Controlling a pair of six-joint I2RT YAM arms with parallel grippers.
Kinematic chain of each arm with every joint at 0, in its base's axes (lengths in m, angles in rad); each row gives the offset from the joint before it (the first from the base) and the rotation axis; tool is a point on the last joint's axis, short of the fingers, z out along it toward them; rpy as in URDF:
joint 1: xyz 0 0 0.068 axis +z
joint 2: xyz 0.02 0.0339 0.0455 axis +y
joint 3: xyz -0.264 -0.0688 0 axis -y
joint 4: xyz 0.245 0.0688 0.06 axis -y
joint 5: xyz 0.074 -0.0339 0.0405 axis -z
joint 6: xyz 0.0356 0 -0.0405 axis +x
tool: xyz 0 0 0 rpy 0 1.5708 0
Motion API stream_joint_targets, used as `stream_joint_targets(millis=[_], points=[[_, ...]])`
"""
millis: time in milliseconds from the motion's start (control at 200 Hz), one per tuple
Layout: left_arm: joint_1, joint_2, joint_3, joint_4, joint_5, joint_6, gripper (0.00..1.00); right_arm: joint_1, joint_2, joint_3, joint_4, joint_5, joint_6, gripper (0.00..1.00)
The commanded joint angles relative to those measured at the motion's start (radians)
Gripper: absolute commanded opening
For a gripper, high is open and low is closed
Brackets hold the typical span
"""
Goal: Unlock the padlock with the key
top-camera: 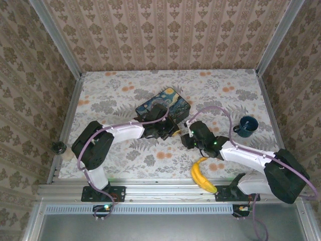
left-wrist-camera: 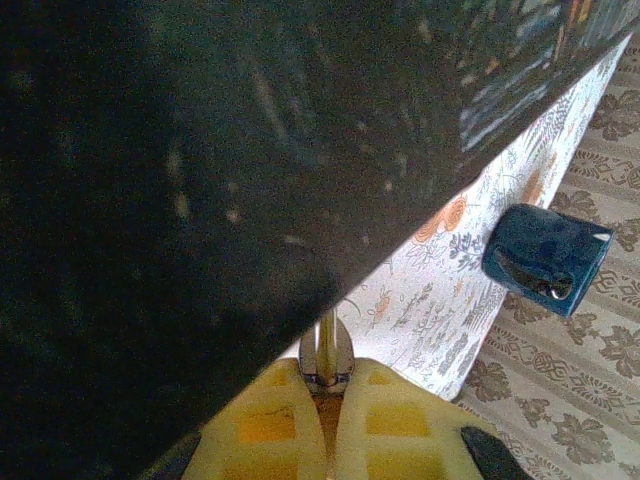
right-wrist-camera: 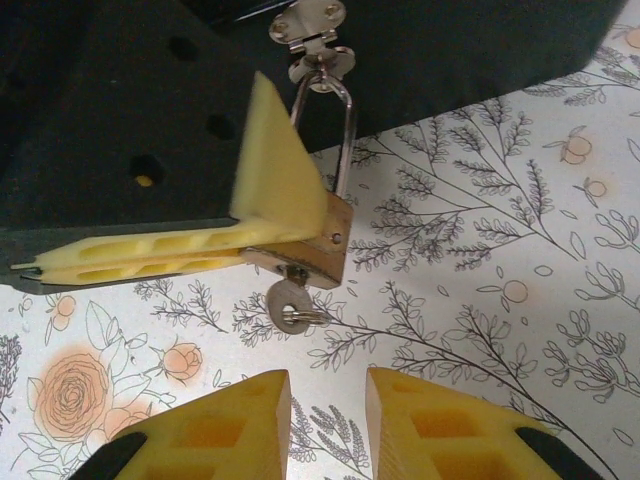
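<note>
Brass padlock (right-wrist-camera: 325, 238), hung on the box clasp (right-wrist-camera: 315, 40), is clamped steady by the left gripper (left-wrist-camera: 327, 390) so its key (right-wrist-camera: 290, 303) can be turned; the right gripper (right-wrist-camera: 328, 400) is held parted, empty, just short of it.

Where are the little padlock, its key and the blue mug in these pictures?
padlock (right-wrist-camera: 325, 250): right wrist view, on its brass body.
key (right-wrist-camera: 289, 302): right wrist view, on its round head under the lock.
blue mug (left-wrist-camera: 550, 240): left wrist view, on its side wall.
</note>
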Motion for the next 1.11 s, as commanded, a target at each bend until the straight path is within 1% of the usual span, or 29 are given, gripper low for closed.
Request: stream_joint_targets(millis=[0, 395, 580, 620, 890, 995, 1035, 1100], points=[[-0.001, 0.031, 0.002, -0.094, 0.044, -0.007, 0.0, 0.018, 0.015, 0.039, -0.012, 0.051, -0.042, 0.28], [-0.007, 0.052, 0.016, -0.084, 0.059, -0.012, 0.0, 0.042, 0.089, 0.092, -0.009, 0.066, -0.07, 0.29], [-0.01, 0.052, 0.018, -0.079, 0.067, -0.014, 0.0, 0.042, 0.112, 0.112, -0.01, 0.104, -0.076, 0.28], [-0.011, 0.051, 0.018, -0.08, 0.068, -0.012, 0.0, 0.042, 0.143, 0.115, -0.009, 0.115, -0.076, 0.28], [-0.019, 0.059, 0.021, -0.085, 0.089, -0.012, 0.0, 0.042, 0.186, 0.124, 0.026, 0.175, -0.079, 0.22], [-0.023, 0.063, 0.022, -0.085, 0.094, -0.012, 0.0, 0.04, 0.19, 0.117, 0.055, 0.201, -0.075, 0.16], [-0.025, 0.064, 0.022, -0.085, 0.094, -0.012, 0.0, 0.039, 0.186, 0.115, 0.071, 0.198, -0.072, 0.14], [-0.025, 0.066, 0.023, -0.085, 0.097, -0.011, 0.0, 0.028, 0.182, 0.115, 0.086, 0.172, -0.058, 0.08]])
